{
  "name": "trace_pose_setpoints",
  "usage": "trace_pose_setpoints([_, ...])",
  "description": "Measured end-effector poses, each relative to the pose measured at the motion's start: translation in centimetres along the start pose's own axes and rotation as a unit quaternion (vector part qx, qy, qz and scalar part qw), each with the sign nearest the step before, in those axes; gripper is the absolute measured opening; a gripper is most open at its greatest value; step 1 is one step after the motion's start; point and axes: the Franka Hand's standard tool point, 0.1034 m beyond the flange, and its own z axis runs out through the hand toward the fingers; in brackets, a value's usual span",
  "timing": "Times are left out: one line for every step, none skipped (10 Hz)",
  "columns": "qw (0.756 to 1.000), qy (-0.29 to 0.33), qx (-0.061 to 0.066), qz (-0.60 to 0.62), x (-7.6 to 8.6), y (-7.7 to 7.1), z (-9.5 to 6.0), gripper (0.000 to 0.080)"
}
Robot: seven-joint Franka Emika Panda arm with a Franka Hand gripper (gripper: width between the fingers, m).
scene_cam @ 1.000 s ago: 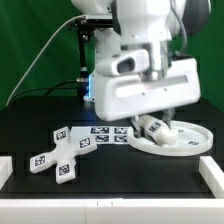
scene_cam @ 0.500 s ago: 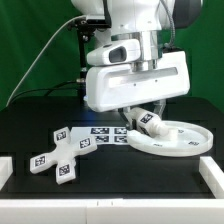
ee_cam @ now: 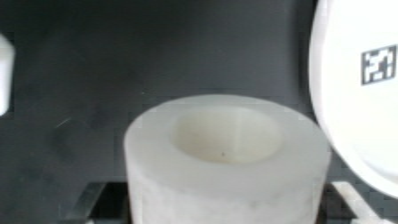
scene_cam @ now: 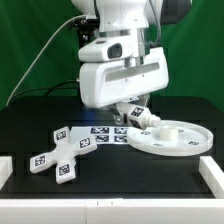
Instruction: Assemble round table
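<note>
Gripper [scene_cam: 134,110] was clamped on the post [scene_cam: 144,120], holding it tilted at the rim of the disc [scene_cam: 178,141] on the exterior view's left; couldn't tell if they touched. Cross foot [scene_cam: 58,152] lay well apart on the table [scene_cam: 30,120], with the marker board [scene_cam: 108,133] between it and the disc.

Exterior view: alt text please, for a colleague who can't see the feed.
A white robot arm's tool grips the short post, tilted, by the exterior view's left edge of the round disc on a black table. The cross-shaped foot piece lies apart at the exterior view's left, with the marker board between it and the disc.
</note>
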Motion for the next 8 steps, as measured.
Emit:
trace_pose_setpoints([1.0,0.001,-0.004,-0.013,-0.3,0.1,0.0,0.0411])
trace_pose_setpoints([0.999,-0.001,-0.003,-0.041,-0.4,0.1,0.1,0.0411])
trace_pose_setpoints([0.997,-0.003,-0.004,-0.078,-0.5,0.2,0.2,0.0411])
trace_pose_setpoints([0.992,-0.006,-0.003,-0.129,-0.8,0.2,0.3,0.0411])
trace_pose_setpoints([0.977,-0.011,0.004,-0.214,-1.9,0.2,0.9,0.0411])
trace_pose_setpoints([0.952,-0.017,0.01,-0.304,-3.2,0.3,1.2,0.0411])
trace_pose_setpoints([0.927,-0.021,0.019,-0.373,-4.6,0.1,1.6,0.0411])
trace_pose_setpoints([0.909,-0.022,0.027,-0.414,-5.9,0.1,1.9,0.0411])
